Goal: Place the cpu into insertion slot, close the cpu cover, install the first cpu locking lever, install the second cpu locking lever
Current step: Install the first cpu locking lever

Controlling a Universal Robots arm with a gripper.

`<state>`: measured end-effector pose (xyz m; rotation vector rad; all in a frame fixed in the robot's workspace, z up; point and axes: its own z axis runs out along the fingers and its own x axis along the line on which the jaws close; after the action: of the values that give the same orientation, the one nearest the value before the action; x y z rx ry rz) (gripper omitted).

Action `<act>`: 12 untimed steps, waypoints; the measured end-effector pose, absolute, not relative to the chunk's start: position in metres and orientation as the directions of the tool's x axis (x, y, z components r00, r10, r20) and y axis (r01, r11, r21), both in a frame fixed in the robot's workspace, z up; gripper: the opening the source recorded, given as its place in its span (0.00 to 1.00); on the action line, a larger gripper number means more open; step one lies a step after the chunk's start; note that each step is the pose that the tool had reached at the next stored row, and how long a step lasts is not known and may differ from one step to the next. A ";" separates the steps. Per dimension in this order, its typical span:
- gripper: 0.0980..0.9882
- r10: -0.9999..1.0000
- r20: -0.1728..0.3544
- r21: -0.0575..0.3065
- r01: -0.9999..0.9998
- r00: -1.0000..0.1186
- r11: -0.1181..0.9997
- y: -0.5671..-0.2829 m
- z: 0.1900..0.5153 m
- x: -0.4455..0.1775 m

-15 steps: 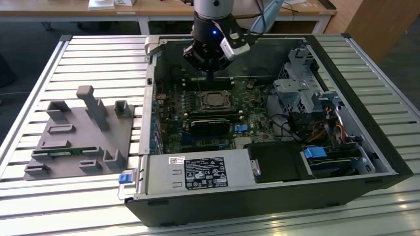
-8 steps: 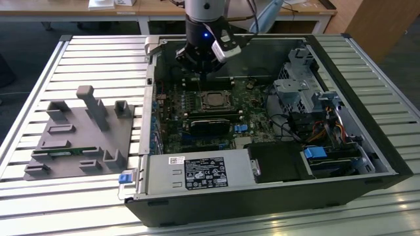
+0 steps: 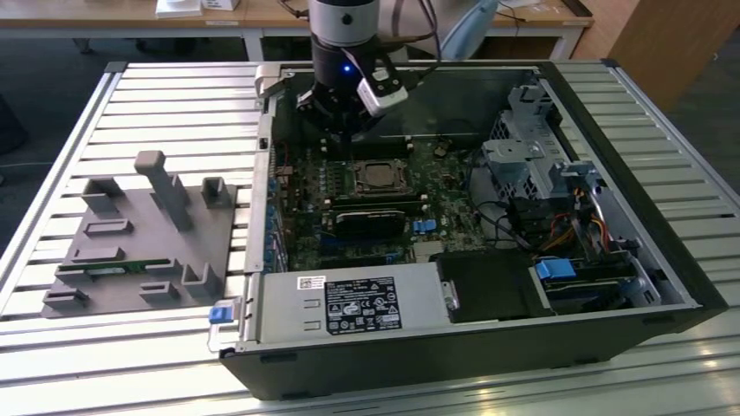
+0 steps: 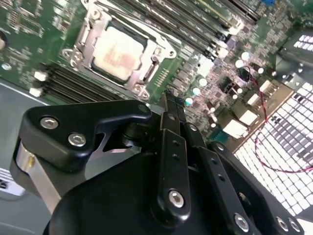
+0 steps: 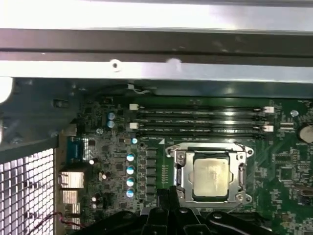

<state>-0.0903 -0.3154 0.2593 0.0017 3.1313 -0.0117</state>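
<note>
A slatted metal counter (image 3: 173,95) carries an open computer case (image 3: 486,347), with a wooden desk behind it. The tool (image 3: 338,132) hangs inside the case over the green board (image 3: 303,186), just beyond the socket area toward the case's far wall. In the second wrist view the fingers (image 4: 170,117) are pressed together, clenched with nothing between them; their black tips also show in the first wrist view (image 5: 168,196).

Just beside the tips lies the cpu (image 5: 211,177) (silvery, square), seated flat in the slot (image 5: 182,169). The cover (image 5: 243,171) lies down around it, its frame ringing the chip, as the second wrist view (image 4: 119,53) shows too. Whether the levers are latched I cannot tell.

Beyond the socket run long black memory slots (image 5: 200,115). In the exterior view, a grey fixture (image 3: 145,238) with upright pegs sits on the counter at the exterior view's left, well apart from the case, and a power supply (image 3: 347,308) fills the near corner.
</note>
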 end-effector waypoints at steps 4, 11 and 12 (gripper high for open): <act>0.02 -0.004 -0.010 -0.008 -0.004 -1.000 1.000 -0.310 0.257 -0.097; 0.02 -0.017 -0.011 -0.008 -0.017 -1.000 1.000 -0.296 0.254 -0.101; 0.02 -0.019 -0.011 -0.008 -0.019 -1.000 1.000 -0.294 0.253 -0.101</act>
<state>-0.1013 -0.2940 0.2534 -0.0299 3.1308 -0.0117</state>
